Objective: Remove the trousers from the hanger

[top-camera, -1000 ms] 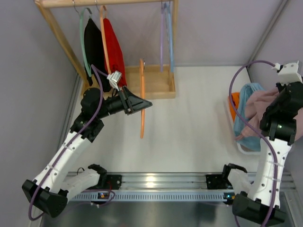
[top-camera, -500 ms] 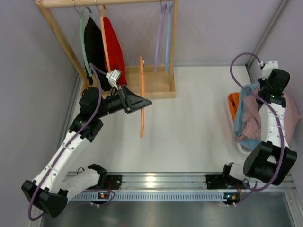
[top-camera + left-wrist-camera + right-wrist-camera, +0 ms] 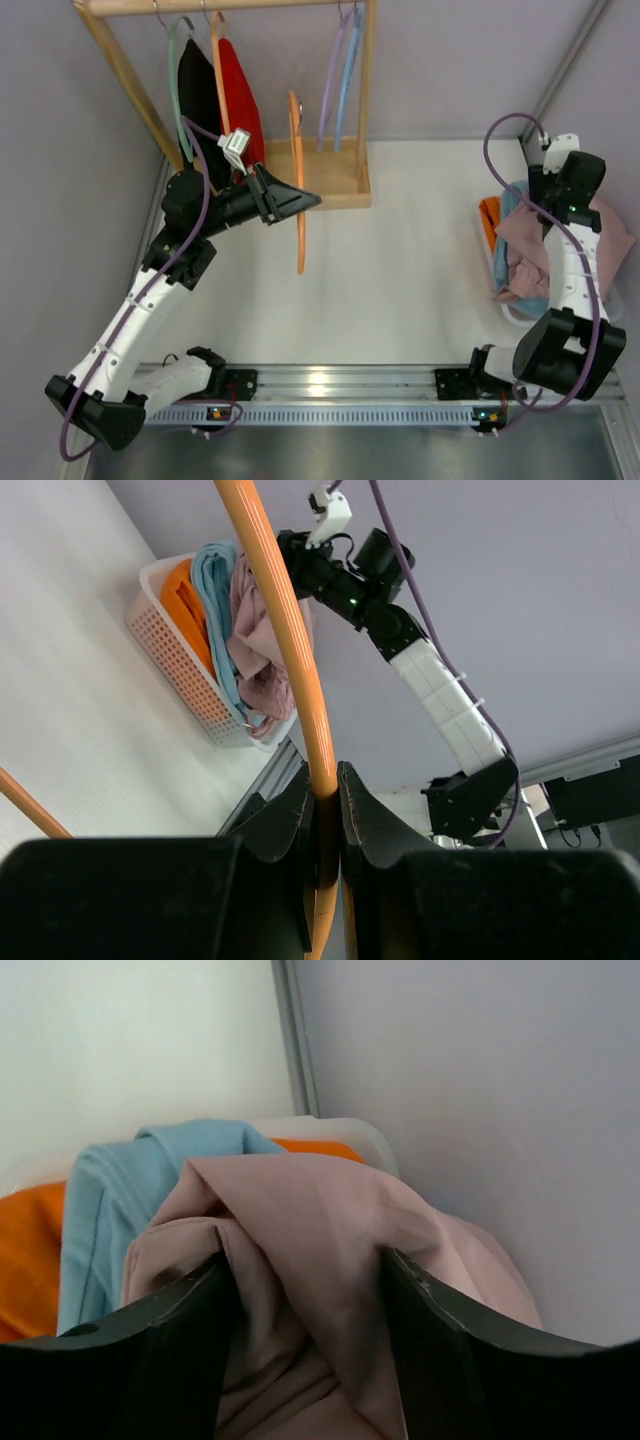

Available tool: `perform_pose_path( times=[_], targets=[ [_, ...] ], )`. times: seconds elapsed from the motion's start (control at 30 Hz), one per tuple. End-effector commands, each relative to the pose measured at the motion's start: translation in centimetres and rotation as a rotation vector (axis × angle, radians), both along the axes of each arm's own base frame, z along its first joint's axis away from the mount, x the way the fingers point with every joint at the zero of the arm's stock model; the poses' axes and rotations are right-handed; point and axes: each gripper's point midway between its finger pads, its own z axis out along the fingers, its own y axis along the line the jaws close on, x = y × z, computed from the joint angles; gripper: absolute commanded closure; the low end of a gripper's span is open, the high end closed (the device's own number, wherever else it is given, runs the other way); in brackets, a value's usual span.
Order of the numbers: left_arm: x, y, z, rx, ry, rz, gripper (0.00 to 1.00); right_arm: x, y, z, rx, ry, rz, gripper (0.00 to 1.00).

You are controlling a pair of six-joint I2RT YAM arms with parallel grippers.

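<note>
Orange hanger (image 3: 299,250) clamped in left tool (image 3: 310,203), long axis running near-to-far.

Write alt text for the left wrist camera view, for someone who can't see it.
The left gripper is shut on a bare orange hanger that runs up through the picture. Behind it, a white basket holds orange cloth, blue cloth and the pink trousers, with the right arm reaching over it.
</note>
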Motion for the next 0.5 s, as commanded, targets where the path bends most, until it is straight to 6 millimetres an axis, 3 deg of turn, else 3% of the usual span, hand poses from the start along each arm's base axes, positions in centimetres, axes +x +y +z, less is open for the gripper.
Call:
perform_pose_path(
  times=[0.0,0.17,0.4,0.47],
  targets=[
    [0.4,0.3,3.7,-0.029,-0.157,0.037,1.0,-1.2,2.3,4.1,0.029,-0.06,0.075,0.39],
    [1.7,0.4,3.8,-0.005,-0.147,0.088,1.0,-2.6,3.6,7.3,0.037,-0.079,0.126,0.21],
    [3.4,0.6,5.7,0.002,-0.203,0.144,1.0,-4.8,5.5,9.1,0.061,-0.091,0.182,0.02],
    [4.1,0.4,5.9,0.006,-0.205,0.152,1.0,-5.5,6.1,9.6,0.07,-0.099,0.197,0.01]
  ],
)
